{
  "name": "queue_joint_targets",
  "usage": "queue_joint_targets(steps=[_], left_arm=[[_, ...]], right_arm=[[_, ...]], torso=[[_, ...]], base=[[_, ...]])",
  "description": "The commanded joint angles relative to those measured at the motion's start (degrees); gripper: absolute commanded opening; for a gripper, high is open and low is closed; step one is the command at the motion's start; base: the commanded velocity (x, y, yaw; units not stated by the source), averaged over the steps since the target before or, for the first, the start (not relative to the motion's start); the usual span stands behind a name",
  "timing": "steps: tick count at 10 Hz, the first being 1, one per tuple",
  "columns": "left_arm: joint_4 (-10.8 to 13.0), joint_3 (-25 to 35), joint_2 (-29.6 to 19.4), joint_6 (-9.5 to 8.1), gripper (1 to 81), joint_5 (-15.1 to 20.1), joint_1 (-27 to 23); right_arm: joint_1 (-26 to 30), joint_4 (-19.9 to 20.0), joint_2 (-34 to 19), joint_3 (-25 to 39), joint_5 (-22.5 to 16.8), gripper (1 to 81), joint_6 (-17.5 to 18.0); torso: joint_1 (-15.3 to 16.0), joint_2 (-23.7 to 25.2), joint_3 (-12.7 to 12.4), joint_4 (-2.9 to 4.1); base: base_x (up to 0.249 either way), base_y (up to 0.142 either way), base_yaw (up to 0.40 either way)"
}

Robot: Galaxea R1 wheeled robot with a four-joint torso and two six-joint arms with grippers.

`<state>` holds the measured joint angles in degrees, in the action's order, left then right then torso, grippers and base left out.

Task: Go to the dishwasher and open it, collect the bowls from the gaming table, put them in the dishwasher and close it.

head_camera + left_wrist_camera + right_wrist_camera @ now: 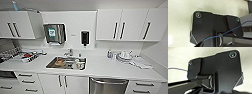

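White countertop runs across the kitchenette in front of us, with white wall cabinets above and white base cabinets and drawers below.

The dishwasher sits under the countertop, right of the sink, at the lower edge of the head view. Its brushed steel front faces us, and its horizontal bar handle runs along the top of the door. The door appears closed.

Surrounding items:
- A steel sink basin is set into the countertop left of the dishwasher and holds several items that we cannot identify.
- A faucet stands behind the basin.
- A paper towel dispenser and a dark soap dispenser hang on the wall above the sink.
- White dishes are stacked on the countertop at right, beside a towel.
- Mixed clutter lies on the countertop at far left.

In both wrist views we see our own dark plate against a pale surface. We cannot tell how either pincer stands.
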<state>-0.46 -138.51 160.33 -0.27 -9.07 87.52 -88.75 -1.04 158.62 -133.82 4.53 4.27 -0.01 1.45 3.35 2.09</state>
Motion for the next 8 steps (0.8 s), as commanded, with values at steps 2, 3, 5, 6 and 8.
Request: queue_joint_targets(steps=[2, 3, 5, 6, 8], left_arm=[[-0.15, 0.43, -0.8, -0.08, 81.1, 2.57, -2.56], [-0.15, 0.34, -0.8, -0.08, 81.1, 2.57, -2.48], [-0.15, 0.35, -0.8, 0.0, 81.1, 2.48, -2.48], [-0.15, 0.43, -0.8, -0.08, 81.1, 2.48, -2.48], [-0.15, 0.43, -0.8, -0.08, 81.1, 2.48, -2.48]], right_arm=[[2.47, -0.28, -0.91, 0.5, -2.95, 81.1, -0.05], [2.47, -0.28, -0.91, 0.5, -2.95, 81.1, -0.05], [2.56, -0.28, -0.91, 0.5, -2.95, 81.1, -0.14], [2.56, -0.19, -0.91, 0.5, -2.95, 81.1, -0.14], [2.56, -0.19, -0.92, 0.5, -2.95, 81.1, -0.14]], torso=[[0.01, 0.0, 0.0, 0.0], [0.01, 0.0, 0.0, 0.0], [0.01, 0.0, 0.0, 0.0], [0.01, 0.0, 0.0, 0.0], [0.01, 0.0, 0.0, 0.0]], base=[[0.098, 0.0, 0.0], [0.096, 0.0, 0.0], [0.098, 0.0, 0.0], [0.1, 0.0, 0.0], [0.1, 0.0, 0.0]])
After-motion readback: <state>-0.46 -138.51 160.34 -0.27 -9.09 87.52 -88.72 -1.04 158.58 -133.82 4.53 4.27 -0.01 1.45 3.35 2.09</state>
